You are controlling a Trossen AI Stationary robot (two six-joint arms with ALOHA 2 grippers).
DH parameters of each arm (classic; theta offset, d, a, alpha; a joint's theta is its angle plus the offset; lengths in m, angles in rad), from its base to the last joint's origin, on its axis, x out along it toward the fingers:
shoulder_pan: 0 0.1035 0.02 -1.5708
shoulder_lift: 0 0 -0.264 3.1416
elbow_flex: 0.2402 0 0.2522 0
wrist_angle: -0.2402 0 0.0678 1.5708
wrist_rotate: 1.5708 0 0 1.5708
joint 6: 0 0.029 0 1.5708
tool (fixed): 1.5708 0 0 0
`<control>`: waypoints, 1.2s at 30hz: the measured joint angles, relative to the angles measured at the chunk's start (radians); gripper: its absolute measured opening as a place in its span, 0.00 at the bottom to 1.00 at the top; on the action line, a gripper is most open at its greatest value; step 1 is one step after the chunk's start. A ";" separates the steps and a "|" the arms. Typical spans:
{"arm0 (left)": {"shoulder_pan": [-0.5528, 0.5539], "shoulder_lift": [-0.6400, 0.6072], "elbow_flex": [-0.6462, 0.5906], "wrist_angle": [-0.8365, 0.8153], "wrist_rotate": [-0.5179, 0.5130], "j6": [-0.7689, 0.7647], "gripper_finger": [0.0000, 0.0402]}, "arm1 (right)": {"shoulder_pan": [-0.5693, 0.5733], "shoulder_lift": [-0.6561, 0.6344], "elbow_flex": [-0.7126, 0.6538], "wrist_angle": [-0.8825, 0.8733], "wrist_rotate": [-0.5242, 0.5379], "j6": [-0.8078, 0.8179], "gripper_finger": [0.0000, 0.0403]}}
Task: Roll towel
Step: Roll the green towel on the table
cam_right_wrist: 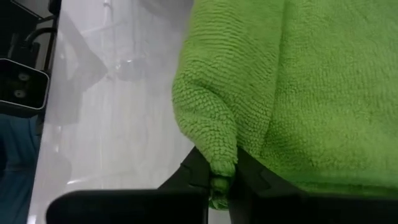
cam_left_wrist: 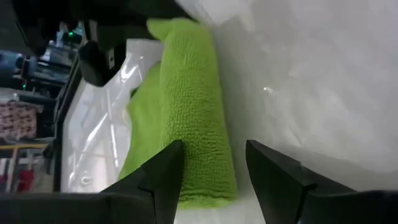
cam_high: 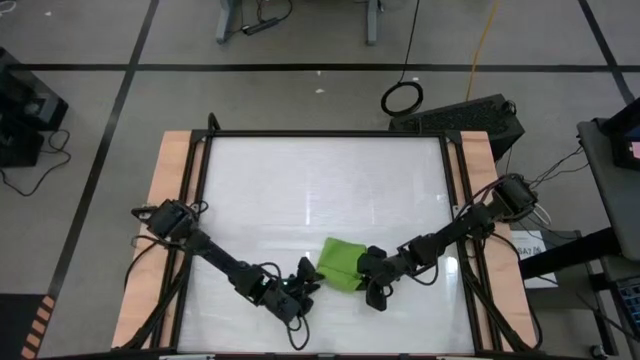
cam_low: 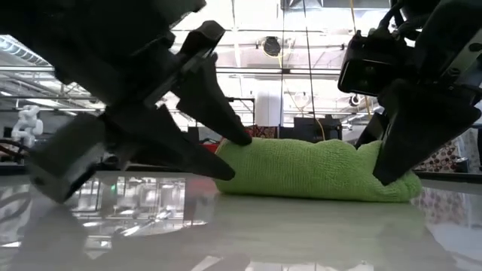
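Observation:
The lime-green towel [cam_high: 338, 262] lies on the white table near its front edge, gathered into a low thick roll [cam_low: 316, 172]. My left gripper [cam_high: 308, 276] is at the roll's left end, open. One finger [cam_left_wrist: 163, 171] is on one side of that end [cam_left_wrist: 208, 186] and the other finger [cam_left_wrist: 270, 177] is on the other side. My right gripper [cam_high: 370, 273] is at the roll's right end, shut on a bit of the cloth. My left gripper comes at the towel's left end [cam_low: 233, 154] slanting down from the table's left, with one finger high [cam_low: 230, 132] and one low [cam_low: 215, 169]. Whether either finger touches the cloth I cannot tell. My right gripper [cam_right_wrist: 221, 179] pinches a small bunched fold at the towel's right end [cam_right_wrist: 222, 160] between its two fingers. The fingers slant down from the table's right. The towel lies on the table with its end slightly puckered at the pinch.
The white tabletop [cam_high: 300, 190] has a black frame and wooden strips [cam_high: 170, 200] along both sides, with bare surface toward the far edge. Cables and a dark case [cam_high: 470, 118] lie on the floor beyond the table.

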 joint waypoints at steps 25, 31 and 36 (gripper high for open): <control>0.211 0.002 -0.002 -0.058 0.423 -0.101 0.41 | 0.006 -0.002 0.001 0.021 -0.052 -0.088 0.19; 0.261 0.002 -0.002 -0.074 0.610 -0.162 0.17 | 0.048 -0.002 0.002 0.011 -0.037 -0.191 0.41; 0.288 0.002 -0.002 -0.062 0.758 -0.185 0.04 | 0.100 -0.013 0.003 -0.071 0.055 -0.202 0.54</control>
